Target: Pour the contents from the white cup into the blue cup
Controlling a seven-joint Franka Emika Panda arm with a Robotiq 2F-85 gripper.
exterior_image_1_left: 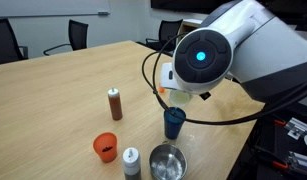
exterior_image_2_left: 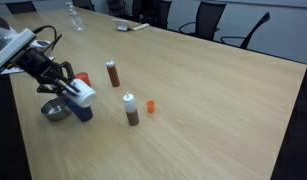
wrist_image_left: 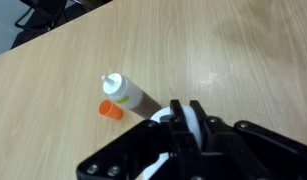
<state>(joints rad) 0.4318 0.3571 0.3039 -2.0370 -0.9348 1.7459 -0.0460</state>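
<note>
- Nearest in an exterior view, the blue cup [exterior_image_2_left: 83, 113] stood upright on the table [exterior_image_2_left: 213, 110], with the steel bowl [exterior_image_2_left: 55, 110] just beside it at 9 o'clock.
- Right above it, at 12 o'clock, the gripper [exterior_image_2_left: 73, 92] was clamped on the white cup [exterior_image_2_left: 85, 96], which was tilted over the blue rim!
- Out at 3 o'clock stood the white-capped bottle [exterior_image_2_left: 130, 110]; farther back were the orange cup [exterior_image_2_left: 83, 77] and the brown bottle [exterior_image_2_left: 112, 73].
</note>
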